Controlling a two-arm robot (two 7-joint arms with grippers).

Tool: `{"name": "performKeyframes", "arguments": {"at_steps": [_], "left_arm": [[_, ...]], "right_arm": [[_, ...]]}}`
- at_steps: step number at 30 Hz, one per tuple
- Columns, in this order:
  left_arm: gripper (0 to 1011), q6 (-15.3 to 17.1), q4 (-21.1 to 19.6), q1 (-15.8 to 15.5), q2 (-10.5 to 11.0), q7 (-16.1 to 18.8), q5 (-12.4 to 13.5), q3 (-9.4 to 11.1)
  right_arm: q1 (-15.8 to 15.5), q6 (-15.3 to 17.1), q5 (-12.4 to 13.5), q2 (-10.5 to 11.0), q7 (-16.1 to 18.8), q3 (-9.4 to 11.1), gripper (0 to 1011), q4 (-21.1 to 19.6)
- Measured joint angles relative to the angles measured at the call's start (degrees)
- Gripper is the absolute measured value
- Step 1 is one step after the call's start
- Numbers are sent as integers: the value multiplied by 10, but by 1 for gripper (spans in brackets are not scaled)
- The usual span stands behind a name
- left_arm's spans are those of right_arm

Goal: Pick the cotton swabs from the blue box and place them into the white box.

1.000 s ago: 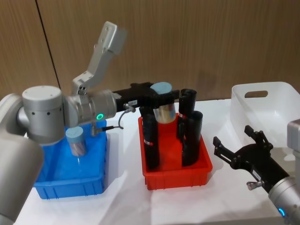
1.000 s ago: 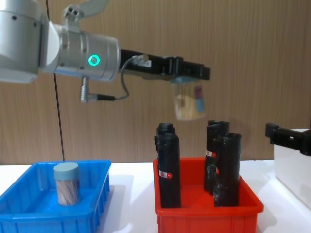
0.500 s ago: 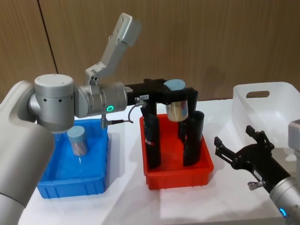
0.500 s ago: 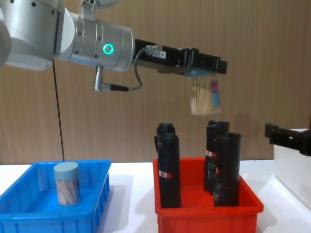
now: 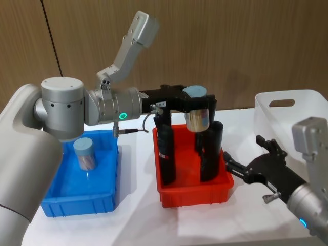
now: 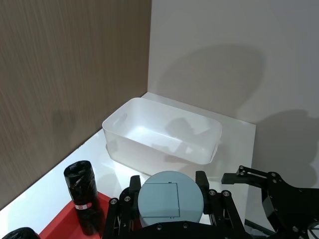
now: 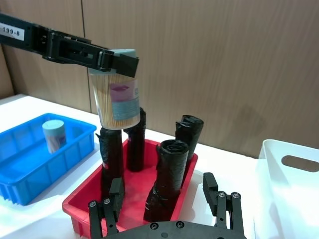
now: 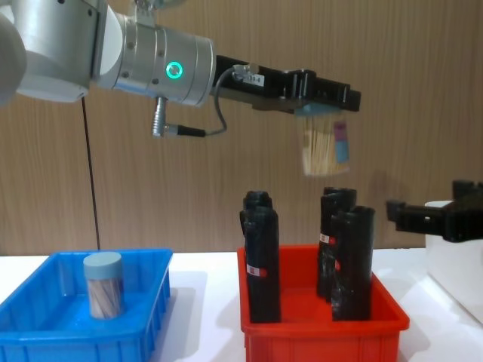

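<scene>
The left gripper has its jaws closed on the lid end of one tub of cotton swabs. It holds the tub in the air above the black rolls standing in the red bin. A second tub stands upright in the blue box. The right gripper hangs empty with its jaws spread wide, just right of the red bin and near the white box.

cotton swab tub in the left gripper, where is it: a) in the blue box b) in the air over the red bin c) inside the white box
b: the left gripper holds the cotton swabs clear above the black rolls in the red bin.
</scene>
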Motion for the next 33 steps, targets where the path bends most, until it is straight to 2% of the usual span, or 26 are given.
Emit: {"name": "performKeyframes", "arguments": {"at_steps": [8,15,33], "left_arm": [[673,1,2,-2,-1,-2,1,1],[673,2,3,-3,-2,-3,1,1],[673,2,4,-4,-2,-4,1,1]], "right_arm": [[37,50,-15,-8,38,0,1001,13],[64,77,-17,-16,59,0,1001,28],[116,125,16,-38,97,2,1001,52]]}}
